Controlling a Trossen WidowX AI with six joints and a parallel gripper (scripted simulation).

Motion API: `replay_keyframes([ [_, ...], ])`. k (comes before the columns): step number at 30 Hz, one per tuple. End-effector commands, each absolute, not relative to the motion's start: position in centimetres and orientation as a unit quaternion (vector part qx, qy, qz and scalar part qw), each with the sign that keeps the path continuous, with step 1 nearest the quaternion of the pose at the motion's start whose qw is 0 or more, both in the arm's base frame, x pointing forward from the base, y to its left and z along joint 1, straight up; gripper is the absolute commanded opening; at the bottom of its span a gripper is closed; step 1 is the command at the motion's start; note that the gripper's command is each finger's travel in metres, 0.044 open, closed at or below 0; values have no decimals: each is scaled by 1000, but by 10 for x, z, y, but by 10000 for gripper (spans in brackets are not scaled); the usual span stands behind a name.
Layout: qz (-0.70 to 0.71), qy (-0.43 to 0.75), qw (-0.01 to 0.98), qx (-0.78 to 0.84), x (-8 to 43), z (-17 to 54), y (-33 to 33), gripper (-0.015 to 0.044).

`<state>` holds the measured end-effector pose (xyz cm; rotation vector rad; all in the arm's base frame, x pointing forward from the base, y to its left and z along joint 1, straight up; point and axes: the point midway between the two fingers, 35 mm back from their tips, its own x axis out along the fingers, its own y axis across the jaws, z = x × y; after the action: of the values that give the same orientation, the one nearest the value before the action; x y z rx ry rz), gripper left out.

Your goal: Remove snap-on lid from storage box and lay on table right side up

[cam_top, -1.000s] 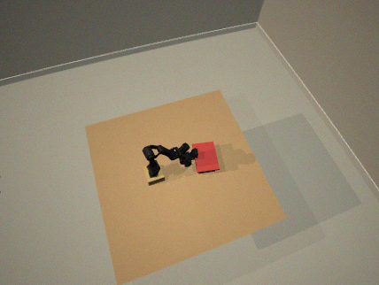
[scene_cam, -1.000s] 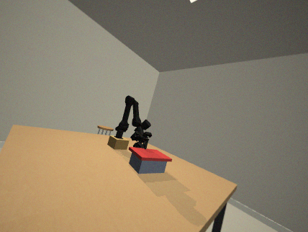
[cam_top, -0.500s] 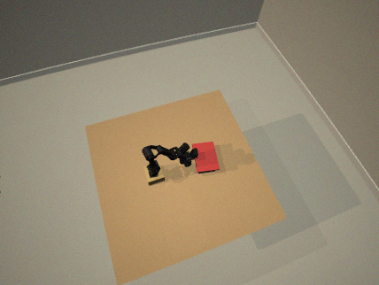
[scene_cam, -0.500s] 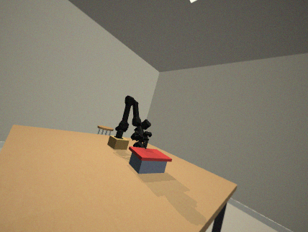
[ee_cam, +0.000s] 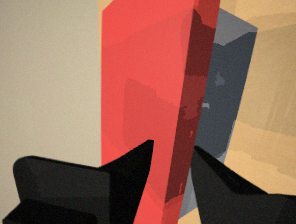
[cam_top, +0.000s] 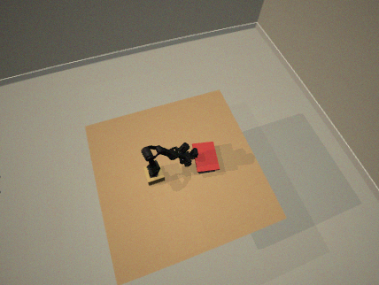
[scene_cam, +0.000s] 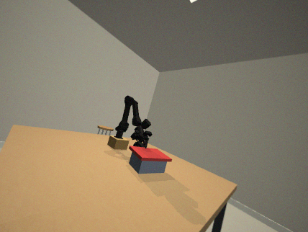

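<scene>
Wrist view puts the flat red plastic lid edge-on, its rim pinched between the black parallel-jaw gripper's two fingers, one on the left and one on the right. That lid sits on the blue-grey rectangular storage box. Box and lid stand on the tan wooden table, just beside the arm's small tan base block.

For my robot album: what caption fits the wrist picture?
Claw pinching the red lid's edge, still on the grey-blue box.
</scene>
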<state>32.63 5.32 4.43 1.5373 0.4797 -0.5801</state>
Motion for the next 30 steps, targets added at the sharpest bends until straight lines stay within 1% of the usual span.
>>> replay_keyframes([
  [1,-256,211,656,678,326,45,53,0],
  [30,-256,211,656,678,326,51,53,0],
])
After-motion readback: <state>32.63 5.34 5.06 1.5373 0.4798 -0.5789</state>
